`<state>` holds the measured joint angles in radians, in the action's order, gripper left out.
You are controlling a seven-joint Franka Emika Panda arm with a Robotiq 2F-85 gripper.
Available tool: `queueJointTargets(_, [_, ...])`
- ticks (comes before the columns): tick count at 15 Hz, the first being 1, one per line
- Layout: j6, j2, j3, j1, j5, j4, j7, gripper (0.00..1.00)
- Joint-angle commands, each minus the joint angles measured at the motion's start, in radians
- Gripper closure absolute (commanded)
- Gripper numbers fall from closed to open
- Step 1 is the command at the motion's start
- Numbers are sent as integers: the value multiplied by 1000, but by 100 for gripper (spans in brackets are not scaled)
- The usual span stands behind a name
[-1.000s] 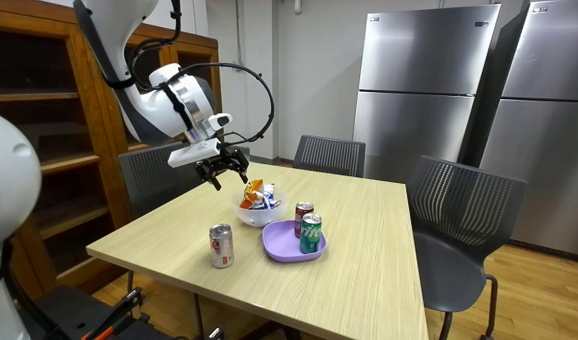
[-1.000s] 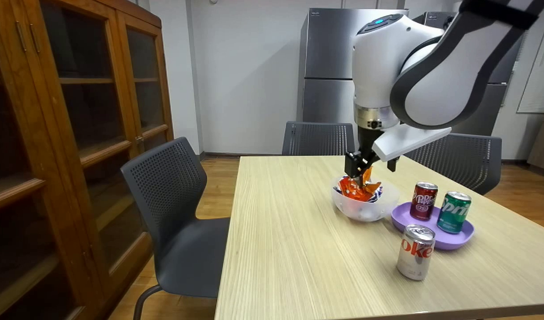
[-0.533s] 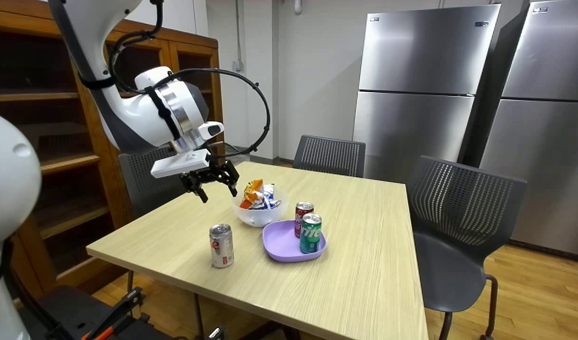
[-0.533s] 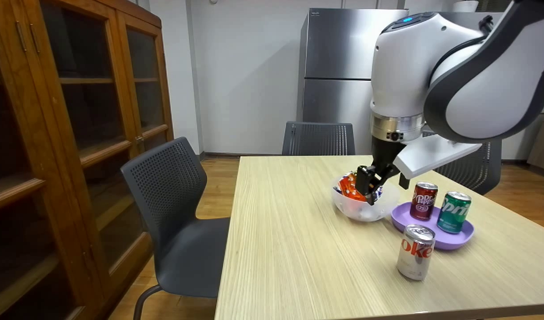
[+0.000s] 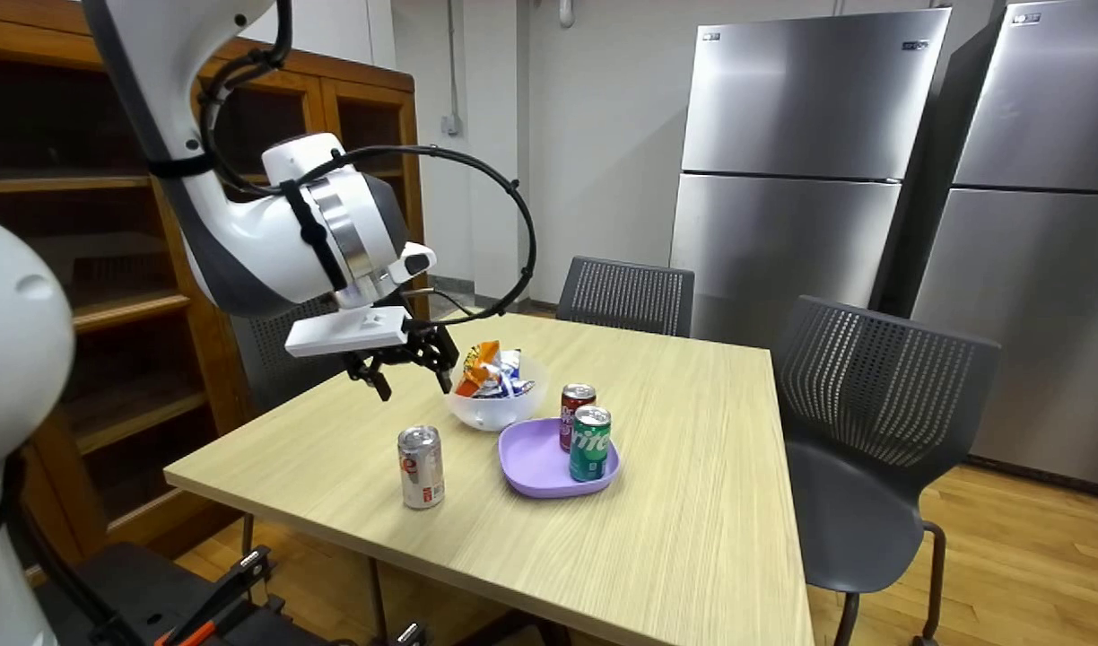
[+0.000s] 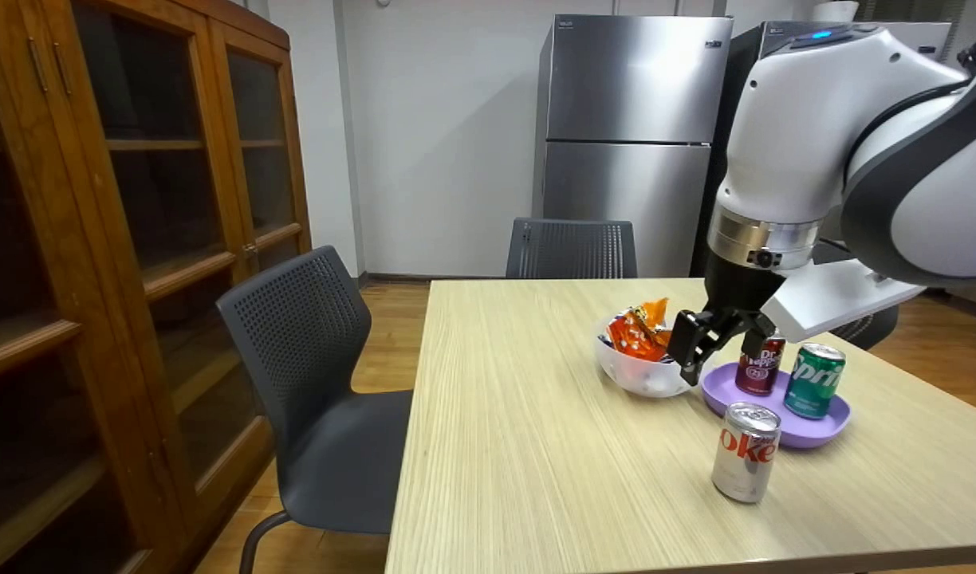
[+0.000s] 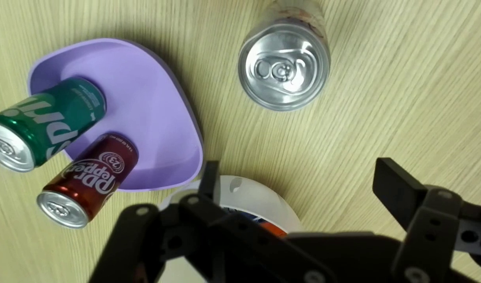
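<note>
My gripper [image 5: 414,388] [image 6: 722,363] [image 7: 297,173] is open and empty above the table, beside the white bowl [image 5: 488,414] [image 6: 643,378] [image 7: 260,192]. The bowl holds orange and blue snack bags [image 5: 484,370] [image 6: 638,335] [image 7: 272,228]; my finger covers part of it in the wrist view. A silver Coke can [image 5: 421,468] [image 6: 745,458] [image 7: 283,70] stands upright on the table, apart from the fingers. A purple plate [image 5: 531,462] [image 6: 811,438] [image 7: 146,98] carries an upright Dr Pepper can [image 5: 571,426] [image 6: 759,373] [image 7: 93,177] and a green Sprite can [image 5: 590,446] [image 6: 815,383] [image 7: 55,118].
The wooden table [image 5: 692,502] [image 6: 520,446] has dark chairs [image 5: 625,296] [image 6: 320,335] around it. A glass-door wooden cabinet [image 5: 168,269] [image 6: 209,199] and steel refrigerators [image 5: 800,224] [image 6: 631,96] stand along the walls. A black cable loops from the arm [image 5: 334,215].
The open gripper has moved from over the bowl to beside it, on the Coke can's side, and lower. In an exterior view it has shifted right. The cans, plate and bowl have not moved.
</note>
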<state>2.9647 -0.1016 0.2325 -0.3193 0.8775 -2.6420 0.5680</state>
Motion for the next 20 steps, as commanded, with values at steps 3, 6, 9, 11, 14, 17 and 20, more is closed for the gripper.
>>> queueJointTargets(3, [89, 5, 23, 26, 4, -57, -76, 0])
queueJointTargets(6, [80, -6, 35, 19, 15, -61, -67, 0])
queueJointTargets(9, [87, -23, 43, 23, 8, -66, -69, 0])
queueJointTargets(11, [97, -41, 46, 26, -4, -66, -76, 0])
queueJointTargets(14, [117, -83, 40, 35, -30, -67, -90, 0])
queueJointTargets(17, [127, -122, 30, 46, -51, -63, -94, 0])
queueJointTargets(20, [131, -150, 21, 58, -70, -56, -94, 0])
